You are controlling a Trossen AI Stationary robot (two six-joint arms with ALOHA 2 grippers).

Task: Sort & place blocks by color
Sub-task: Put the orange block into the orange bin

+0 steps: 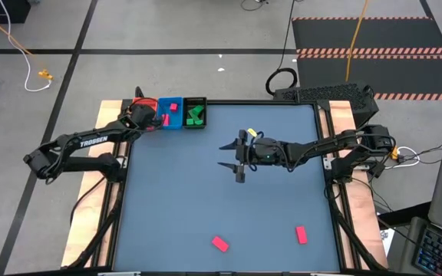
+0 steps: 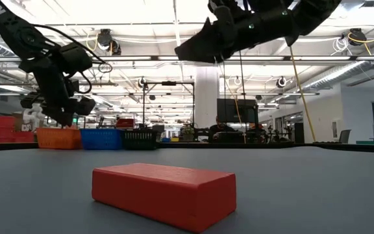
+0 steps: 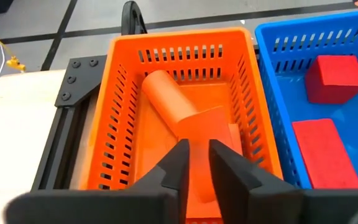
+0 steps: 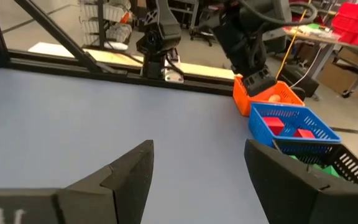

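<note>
My left gripper [image 3: 196, 155] hangs over the orange tray [image 3: 120, 87] at the table's far left, fingers all but shut with nothing between them. Salmon-orange blocks [image 3: 185, 112] lie on that tray's floor. Beside it, the blue tray [image 1: 171, 115] holds pink-red blocks [image 3: 334, 78], and the black tray [image 1: 196, 113] holds green blocks [image 1: 195, 116]. Two pink-red blocks [image 1: 219, 244] [image 1: 301, 234] lie flat on the table near its front edge. My right gripper [image 1: 236, 157] stands open above the middle of the table, holding nothing.
The three trays stand in a row at the table's far edge, left of centre. The dark table top [image 1: 206, 199] between the trays and the two loose blocks is bare. The table's metal frame [image 3: 73, 93] runs beside the orange tray.
</note>
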